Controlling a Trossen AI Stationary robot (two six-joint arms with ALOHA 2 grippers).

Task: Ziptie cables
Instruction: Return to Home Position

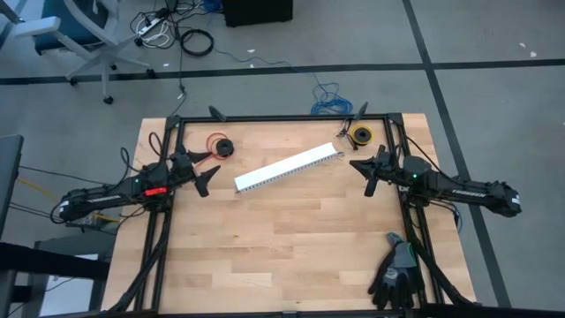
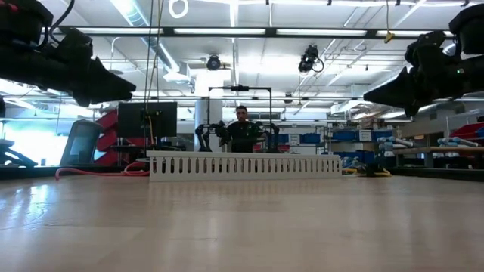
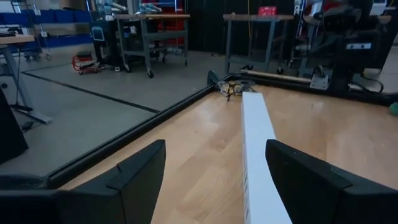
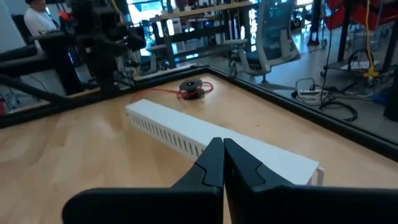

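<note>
White slotted plastic duct (image 1: 290, 170) lies closed on wooden counter (image 1: 291, 238), cables likely inside, so left arm's fingers (image 3: 140, 171), spread, and right arm's fingers (image 4: 211, 165), pressed together, hover clear, empty.

Pale wood table (image 1: 291, 238), satin; white plastic duct (image 1: 290, 169), matt.

Cables and ziptie hidden; closed white duct (image 1: 289, 170) lies diagonally mid-table.

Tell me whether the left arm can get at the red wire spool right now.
Probably yes: the red wire spool lies near the left gripper, whose fingers are open, with only bare table between them.
</note>
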